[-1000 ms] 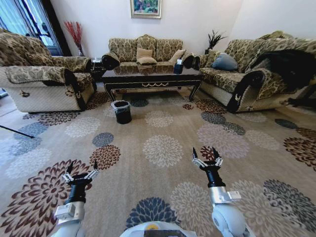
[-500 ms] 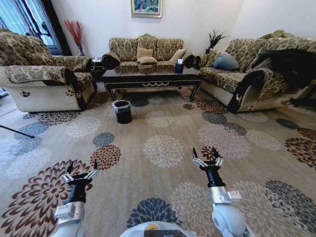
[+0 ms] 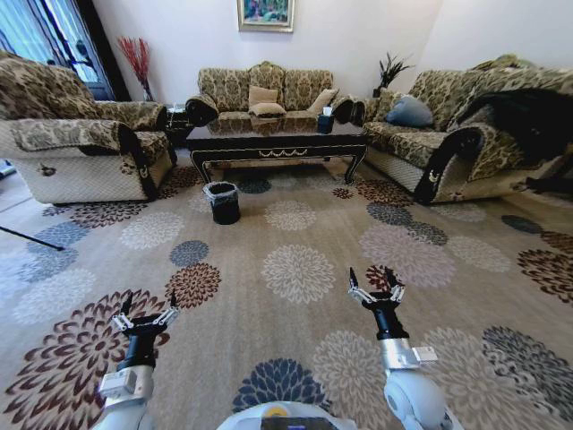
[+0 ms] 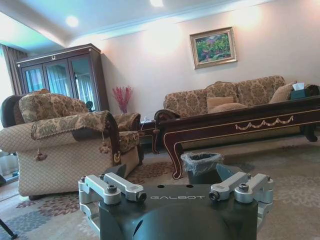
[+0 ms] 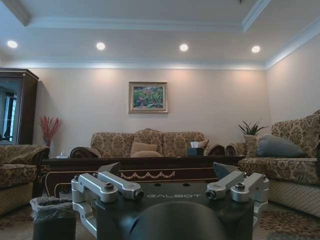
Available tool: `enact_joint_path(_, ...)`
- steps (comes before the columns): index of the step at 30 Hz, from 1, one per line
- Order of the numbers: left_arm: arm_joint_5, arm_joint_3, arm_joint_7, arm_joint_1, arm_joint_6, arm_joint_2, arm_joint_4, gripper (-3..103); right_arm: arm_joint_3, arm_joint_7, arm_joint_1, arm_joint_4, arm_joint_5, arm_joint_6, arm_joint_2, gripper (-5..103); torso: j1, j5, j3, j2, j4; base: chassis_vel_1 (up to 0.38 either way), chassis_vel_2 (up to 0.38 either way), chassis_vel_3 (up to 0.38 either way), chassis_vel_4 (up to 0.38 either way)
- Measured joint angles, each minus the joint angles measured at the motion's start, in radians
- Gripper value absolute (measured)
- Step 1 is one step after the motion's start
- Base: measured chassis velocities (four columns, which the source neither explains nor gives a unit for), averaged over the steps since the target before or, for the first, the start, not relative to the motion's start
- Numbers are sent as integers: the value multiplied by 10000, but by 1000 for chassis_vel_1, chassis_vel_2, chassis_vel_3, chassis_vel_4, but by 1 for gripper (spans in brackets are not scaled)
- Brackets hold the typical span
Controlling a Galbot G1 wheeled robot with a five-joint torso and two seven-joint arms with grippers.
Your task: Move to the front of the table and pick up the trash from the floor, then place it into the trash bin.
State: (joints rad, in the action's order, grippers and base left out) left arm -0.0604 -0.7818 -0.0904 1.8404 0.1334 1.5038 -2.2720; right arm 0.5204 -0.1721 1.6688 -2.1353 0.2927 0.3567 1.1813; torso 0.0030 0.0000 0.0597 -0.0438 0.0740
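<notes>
Table (image 3: 276, 141): upper centre of the head view, before the rear sofa (image 3: 265, 90).
Trash bin (image 3: 222, 202): on the carpet (image 3: 295, 269), just below and left of the table's front.
Armchair (image 3: 81, 143): upper left.
Side sofa (image 3: 466, 134): upper right.
Left gripper (image 3: 143, 309): lower left.
Right gripper (image 3: 376, 282): lower right.
</notes>
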Motion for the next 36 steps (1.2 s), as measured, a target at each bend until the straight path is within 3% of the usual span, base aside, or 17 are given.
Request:
enact_joint_path(28, 0, 0, 0, 0, -1, 0, 0, 100, 0, 0, 0, 0, 0, 0, 0, 100, 9, 0, 8, -16, 0, 14, -17, -14, 18)
enact_joint_path(36, 0, -1, 0, 0, -1, 0, 0, 100, 0, 1, 1, 0, 0, 0, 0, 100, 44, 0, 301, -347, 1, 0, 0, 0, 0)
